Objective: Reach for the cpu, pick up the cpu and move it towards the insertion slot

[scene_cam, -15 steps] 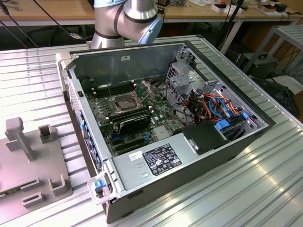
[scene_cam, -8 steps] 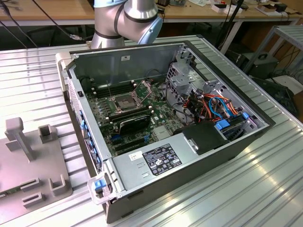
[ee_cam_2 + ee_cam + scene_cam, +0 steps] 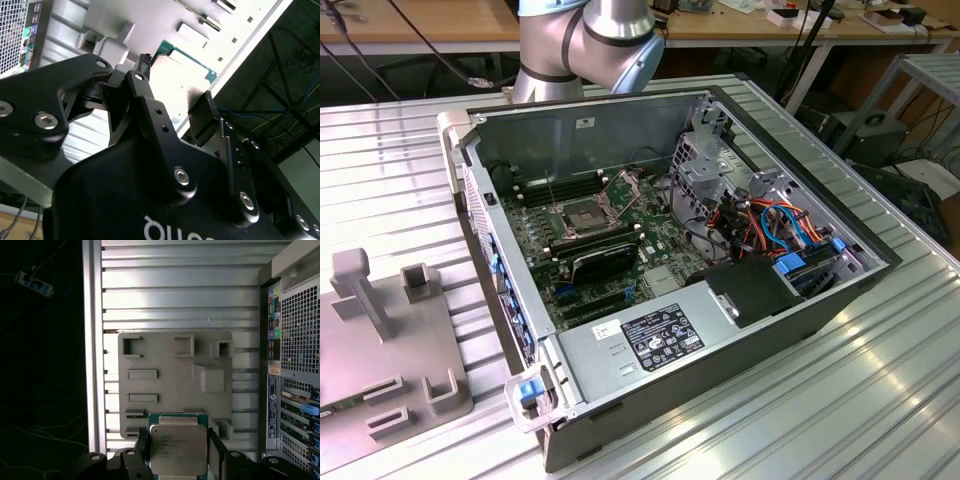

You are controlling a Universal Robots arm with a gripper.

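While the end effector (image 3: 177,452) grips the cpu (image 3: 178,447) above the grey tray (image 3: 165,365), the insertion slot (image 3: 572,215) sits unfilled.

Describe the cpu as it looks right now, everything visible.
The cpu is a thin square chip: pale beige-silver metal lid on a green board edge. In the first wrist view it sits face-on between the gripper's two black fingers, one at each side, over the grey fixture plate. The fingers are gripping it by its edges.
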